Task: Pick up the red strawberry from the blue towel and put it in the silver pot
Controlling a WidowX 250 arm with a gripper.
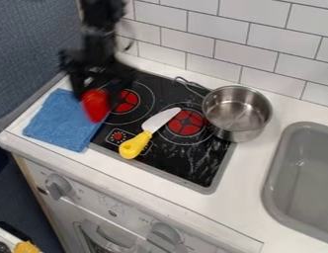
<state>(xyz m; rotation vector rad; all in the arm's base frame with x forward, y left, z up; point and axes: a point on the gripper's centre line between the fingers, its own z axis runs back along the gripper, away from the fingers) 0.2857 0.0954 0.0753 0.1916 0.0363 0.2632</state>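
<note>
Black and badly blurred, the gripper [96, 96] is clenched around a red object [96, 107], whose upper part is hidden between the fingers; its exact shape is hard to make out. The arm [102, 29] comes down from 12 o'clock, cut off by the top edge, and covers the stovetop's far left corner.

The red object overlaps the right side of a blue cloth [59, 122] in the view; whether they touch I cannot tell. The cloth spreads toward 8 o'clock from the gripper, lying across the counter [104, 164] and the left edge of the black stovetop [168, 95]. A red burner [126, 101] sits close by at 3 o'clock, partly behind the gripper.

Between 4 and 5 o'clock, a toy knife lies on the stovetop, its pale blade [160, 120] pointing to 2 o'clock and its yellow handle [134, 146] covering part of the control markings. The blade is just beside the second red burner [186, 122].

Farther out, near 3 o'clock, a metal pot [237, 112] stands over the stovetop's right edge, its wire handle angled toward 10 o'clock. Toward 4 o'clock is the grey sink [280, 163], cut off at the right. Far off at 7 o'clock, something yellow [26, 247] is cropped by the bottom edge.
</note>
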